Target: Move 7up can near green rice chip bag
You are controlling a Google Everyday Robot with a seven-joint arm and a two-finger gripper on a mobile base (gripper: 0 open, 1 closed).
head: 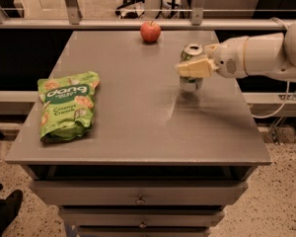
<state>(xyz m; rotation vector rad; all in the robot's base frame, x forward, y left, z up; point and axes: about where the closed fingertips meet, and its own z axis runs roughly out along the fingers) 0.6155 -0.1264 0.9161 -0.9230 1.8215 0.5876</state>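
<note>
7up can (191, 83): silver-and-green body, silver pull-tab top facing up. Held upright just above the right rear part of the bench (138, 127), long axis vertical. Claw (186, 66) reaches in from the right at mid-height of the can, a cream part crossing the can's front; clenched on the can. Green rice chip bag (67, 105) lies flat near the left edge, well apart from the can. Red apple (150, 31) at the rear edge.
</note>
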